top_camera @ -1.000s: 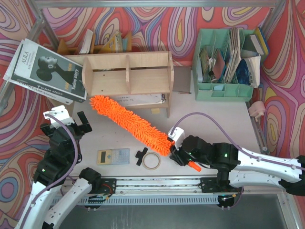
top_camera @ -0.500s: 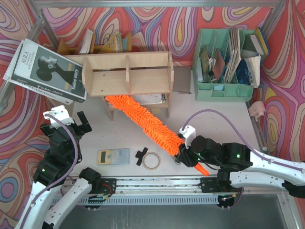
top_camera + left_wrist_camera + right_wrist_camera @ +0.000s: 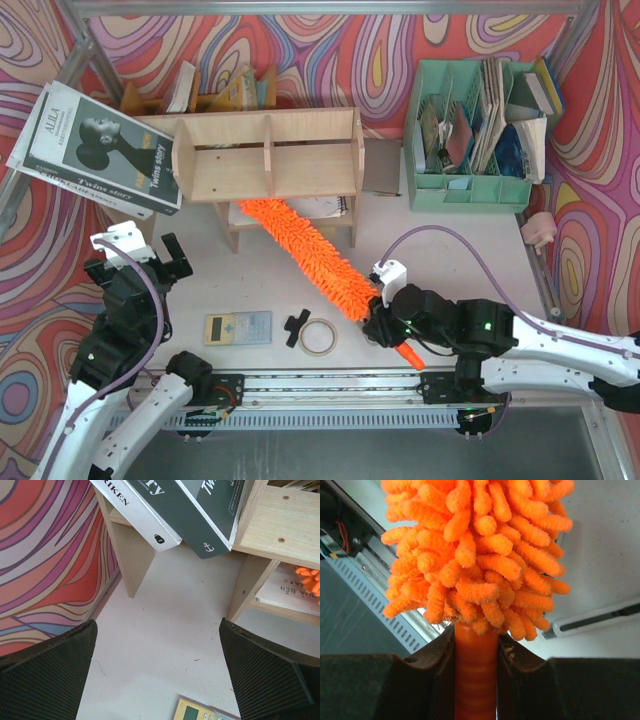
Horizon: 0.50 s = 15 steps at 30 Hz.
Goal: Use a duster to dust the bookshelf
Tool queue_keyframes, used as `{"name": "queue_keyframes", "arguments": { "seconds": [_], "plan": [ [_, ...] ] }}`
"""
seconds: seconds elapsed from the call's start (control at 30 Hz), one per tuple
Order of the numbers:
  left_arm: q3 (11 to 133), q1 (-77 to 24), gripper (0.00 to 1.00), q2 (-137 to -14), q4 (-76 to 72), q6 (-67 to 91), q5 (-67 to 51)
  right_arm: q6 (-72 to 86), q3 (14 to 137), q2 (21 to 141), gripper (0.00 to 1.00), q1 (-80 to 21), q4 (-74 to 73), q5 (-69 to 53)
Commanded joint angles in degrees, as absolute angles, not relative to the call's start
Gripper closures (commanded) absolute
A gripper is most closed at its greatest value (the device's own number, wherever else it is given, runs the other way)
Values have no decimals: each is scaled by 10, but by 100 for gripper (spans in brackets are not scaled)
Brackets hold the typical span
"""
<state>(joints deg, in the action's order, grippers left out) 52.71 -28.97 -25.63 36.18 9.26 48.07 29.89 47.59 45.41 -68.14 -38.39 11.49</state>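
The bookshelf [image 3: 270, 155] is a light plywood unit with two compartments standing at the back of the table. The fluffy orange duster [image 3: 305, 255] lies slantwise, its far end under the shelf between the legs. My right gripper [image 3: 385, 322] is shut on its smooth orange handle [image 3: 476, 680], with the fluffy head [image 3: 480, 545] just beyond the jaws. My left gripper [image 3: 135, 262] stands open and empty at the near left, above bare table in front of the shelf's left leg [image 3: 250, 580]. The duster's tip [image 3: 310, 577] shows at the right edge of the left wrist view.
A large dark book [image 3: 100, 150] leans on the shelf's left end. A notebook [image 3: 320, 208] lies under the shelf. A mint green organizer [image 3: 475, 130] full of papers stands at the back right. A calculator [image 3: 238, 327], a black clip [image 3: 296, 325] and a tape roll [image 3: 318, 337] lie near the front edge.
The duster's far end has swung from in front of the shelf's left leg to under the shelf. My right gripper moved right, then slightly back. The left arm stayed still.
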Motion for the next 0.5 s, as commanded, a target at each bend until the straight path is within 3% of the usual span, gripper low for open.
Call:
{"name": "queue_keyframes", "arguments": {
  "seconds": [0.0, 0.47],
  "plan": [
    [529, -287, 2, -258, 359, 96, 494, 337, 454, 470, 100, -680, -233, 132],
    [529, -287, 1, -258, 357, 96, 490, 414, 460, 650, 100, -709, -82, 188]
  ]
}}
